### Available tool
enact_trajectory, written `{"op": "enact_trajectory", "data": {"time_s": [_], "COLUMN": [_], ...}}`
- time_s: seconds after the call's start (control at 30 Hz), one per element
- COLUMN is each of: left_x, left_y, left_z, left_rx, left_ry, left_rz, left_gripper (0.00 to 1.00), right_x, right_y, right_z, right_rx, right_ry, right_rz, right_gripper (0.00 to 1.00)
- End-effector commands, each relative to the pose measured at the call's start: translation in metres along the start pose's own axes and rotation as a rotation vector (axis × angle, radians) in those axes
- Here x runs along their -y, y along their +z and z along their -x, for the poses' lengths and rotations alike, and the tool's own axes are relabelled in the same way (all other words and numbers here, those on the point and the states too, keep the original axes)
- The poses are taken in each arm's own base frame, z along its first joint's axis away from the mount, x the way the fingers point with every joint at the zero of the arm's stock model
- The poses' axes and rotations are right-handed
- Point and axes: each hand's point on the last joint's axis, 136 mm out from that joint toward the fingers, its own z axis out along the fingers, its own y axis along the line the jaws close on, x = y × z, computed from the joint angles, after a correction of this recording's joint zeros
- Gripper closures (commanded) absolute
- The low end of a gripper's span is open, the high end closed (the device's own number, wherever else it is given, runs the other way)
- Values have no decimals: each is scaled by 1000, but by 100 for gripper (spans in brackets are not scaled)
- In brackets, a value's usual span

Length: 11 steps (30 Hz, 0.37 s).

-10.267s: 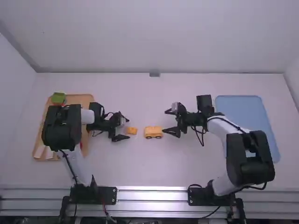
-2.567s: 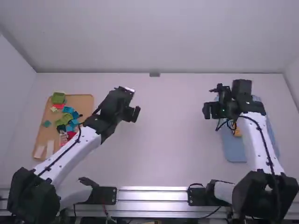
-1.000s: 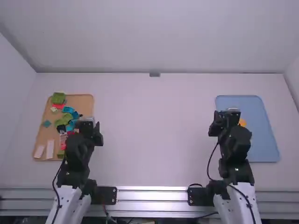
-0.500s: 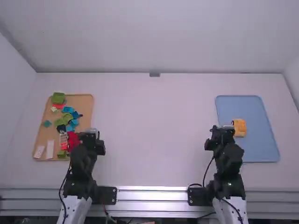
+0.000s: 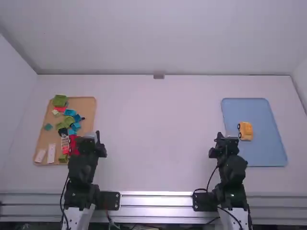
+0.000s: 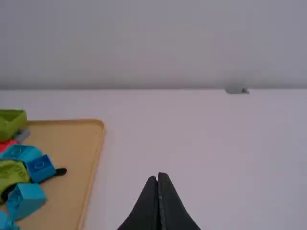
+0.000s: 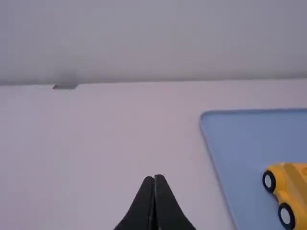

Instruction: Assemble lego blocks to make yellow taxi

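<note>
The yellow taxi (image 5: 245, 131) stands upright on the blue tray (image 5: 261, 155), its black wheels facing left. Nearer the camera and left of it is my right gripper (image 5: 226, 136), apart from the taxi. My left gripper (image 5: 97, 139) stands at the right edge of the wooden tray. In the left wrist view my left gripper (image 6: 158, 177) is shut with nothing between its fingertips. The right wrist view has my right gripper (image 7: 154, 179) shut too, with part of the taxi (image 7: 290, 194) to one side, two wheels showing.
The wooden tray (image 5: 88, 103) at the left holds several loose blocks: a green block (image 5: 60, 100), a blue block (image 5: 70, 112), red pieces and pale flat pieces. A small grey block (image 5: 159, 75) sits at the table's far edge.
The taxi went from mid-table to the blue tray. Both arms have drawn back toward their bases, the right gripper moving off the taxi and uncovering it.
</note>
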Motion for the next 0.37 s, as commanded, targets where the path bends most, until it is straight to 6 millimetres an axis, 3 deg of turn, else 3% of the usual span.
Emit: {"op": "enact_trajectory", "data": {"time_s": [0.0, 0.33], "left_x": [1, 1], "left_y": [0, 0], "left_z": [-1, -1], "left_rx": [7, 7], "left_ry": [1, 1], "left_rz": [-7, -7], "left_gripper": [100, 100], "right_x": [0, 0], "right_y": [-1, -5], "right_z": [0, 13], "right_rx": [13, 76], "right_ry": [3, 2], "right_rz": [-1, -1], "right_gripper": [100, 100]}}
